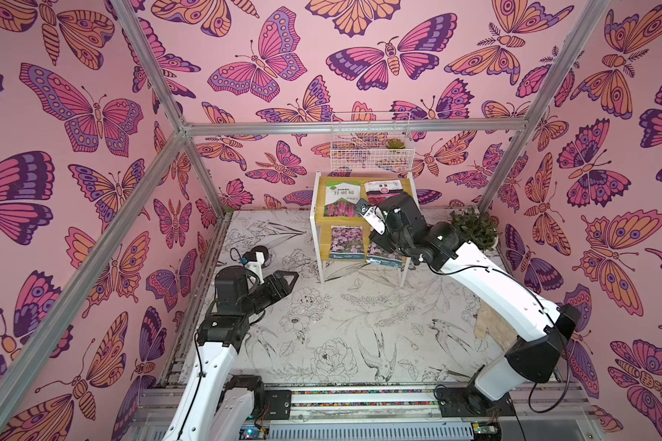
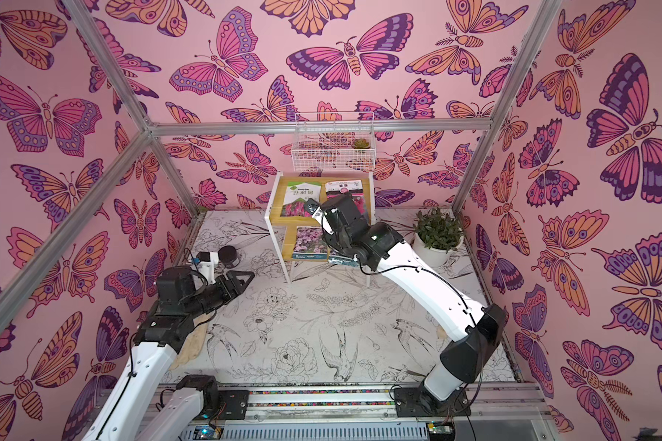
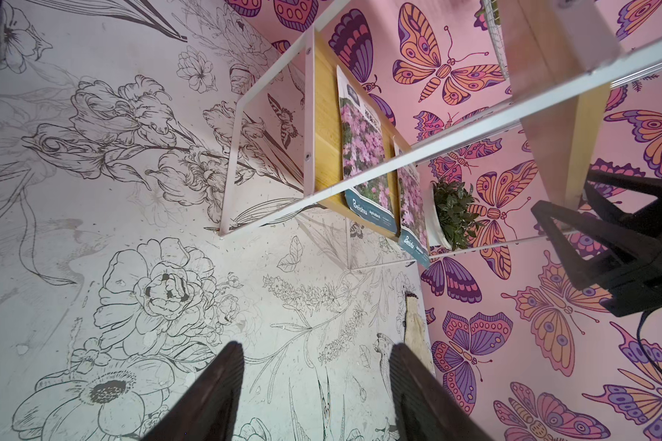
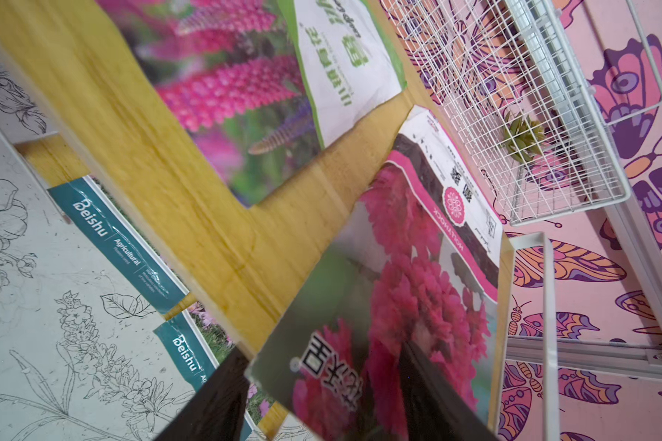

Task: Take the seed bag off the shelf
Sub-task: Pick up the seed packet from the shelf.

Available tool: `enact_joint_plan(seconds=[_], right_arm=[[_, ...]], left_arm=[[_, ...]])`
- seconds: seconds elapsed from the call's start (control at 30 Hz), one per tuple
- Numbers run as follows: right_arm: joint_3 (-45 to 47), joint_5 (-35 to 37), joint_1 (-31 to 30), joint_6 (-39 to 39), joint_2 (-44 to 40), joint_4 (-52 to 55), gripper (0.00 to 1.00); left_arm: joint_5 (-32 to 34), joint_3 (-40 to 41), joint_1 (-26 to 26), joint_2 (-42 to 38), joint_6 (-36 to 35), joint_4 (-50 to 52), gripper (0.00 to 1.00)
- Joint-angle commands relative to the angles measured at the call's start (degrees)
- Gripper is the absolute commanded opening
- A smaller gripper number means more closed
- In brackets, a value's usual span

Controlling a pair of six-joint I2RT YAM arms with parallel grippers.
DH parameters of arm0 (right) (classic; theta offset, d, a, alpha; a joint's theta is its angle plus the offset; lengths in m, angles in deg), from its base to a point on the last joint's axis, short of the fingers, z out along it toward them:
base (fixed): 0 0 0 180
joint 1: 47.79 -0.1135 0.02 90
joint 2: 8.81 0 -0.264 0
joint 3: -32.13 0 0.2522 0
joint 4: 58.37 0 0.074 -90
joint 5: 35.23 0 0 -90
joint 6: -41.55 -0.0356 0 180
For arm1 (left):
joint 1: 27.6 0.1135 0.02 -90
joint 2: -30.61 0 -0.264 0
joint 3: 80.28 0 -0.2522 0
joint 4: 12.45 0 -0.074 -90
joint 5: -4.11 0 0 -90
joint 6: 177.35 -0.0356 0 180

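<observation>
Right hand (image 4: pixel 318 397) straddles the near edge of the pink hollyhock seed bag (image 4: pixel 406 290) on the shelf (image 4: pixel 192 198) top tier, fingers apart, not yet pinching. Closing shallow, I might lose the slick edge or nudge the neighbouring lupine bag (image 4: pixel 245 76).

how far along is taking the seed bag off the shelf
Done: right hand is at the shelf, top tier. In hand: the grasp, open jaws either side of the hollyhock seed bag. Left: close, lift it clear; it lies on the boards.
</observation>
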Motion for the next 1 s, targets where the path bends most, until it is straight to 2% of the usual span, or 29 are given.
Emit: enact_joint_plan(seconds=[0.0,0.17,0.3,0.37,0.57,0.63,0.77,0.97], right_arm=[[-1.73,-1.75,0.15,-1.94,-1.64,0.63,0.64],[-1.77,-4.02,0.18,-3.41,-3.96,1.25,0.64],[-3.19,-4.58,0.54,-3.99,-3.07,2.14,0.64],[-4.76,-6.42,1.15,-5.16,-2.51,3.64,0.63],[-7.46,-10.73,2.76,-7.28,0.07,6.40,0.62],[-8.19,-10.84,2.88,-7.24,0.93,7.56,0.63],[-8.53,-11.90,2.93,-7.58,1.52,8.99,0.75],[-7.54,-13.04,2.90,-7.59,1.21,8.59,0.74]], left_arm=[[-1.23,-2.85,-0.26,-1.14,-0.39,1.48,0.56],[2.09,-6.07,-1.82,-2.80,-0.51,2.24,0.56],[1.88,-8.60,-3.14,-0.20,-0.49,2.13,0.56],[2.38,-9.76,-4.80,1.85,-1.15,2.15,0.55],[9.26,-11.16,-11.99,4.34,-2.24,2.04,0.55],[9.28,-11.29,-12.79,5.30,-2.44,2.00,0.55],[9.82,-10.80,-13.52,5.92,-2.37,1.85,0.56],[10.26,-10.18,-13.63,5.87,-2.20,1.47,0.57]])
